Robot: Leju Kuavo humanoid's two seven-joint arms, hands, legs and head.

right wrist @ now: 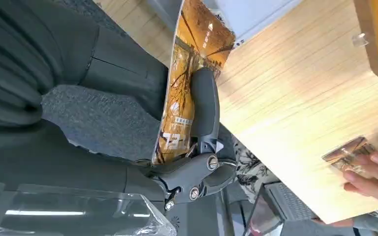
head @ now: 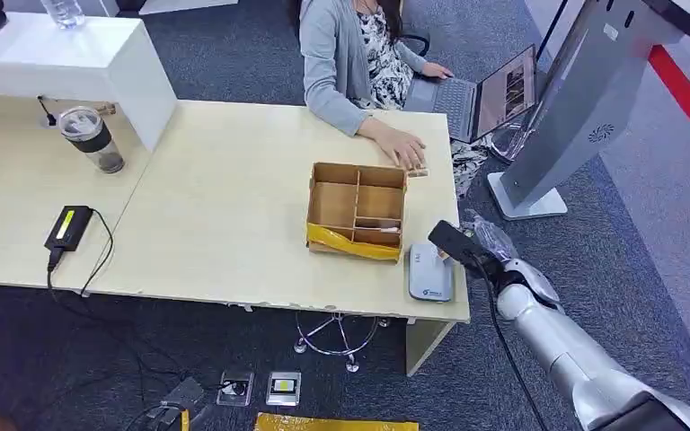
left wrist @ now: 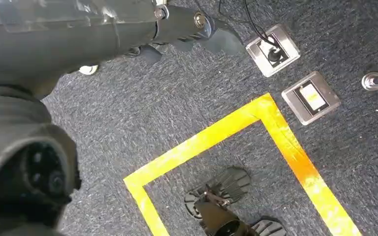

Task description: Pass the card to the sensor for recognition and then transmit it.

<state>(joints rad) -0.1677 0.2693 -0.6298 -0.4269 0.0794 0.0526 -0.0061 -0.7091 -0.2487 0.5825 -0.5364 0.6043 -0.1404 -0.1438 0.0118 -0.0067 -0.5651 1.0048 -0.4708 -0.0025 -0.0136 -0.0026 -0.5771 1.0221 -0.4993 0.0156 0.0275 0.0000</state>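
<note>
Right hand: my grip clamped on card, printed face orange-brown, pinched edgewise between thumb and fingers. Hand hovers just beside card reader, grey pad at desk front edge; I judge card poised for scan. Compartmented cardboard box next to reader. Person's hand rests beyond box, likely awaiting handover. Left hand: hangs over carpet, open.

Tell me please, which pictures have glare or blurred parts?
Right wrist view: the clear cover near the lens catches bright glare, and the card held by the right hand is sharp. Left wrist view: the yellow floor tape is sharp, near dark parts blurred. Head view: even light.
</note>
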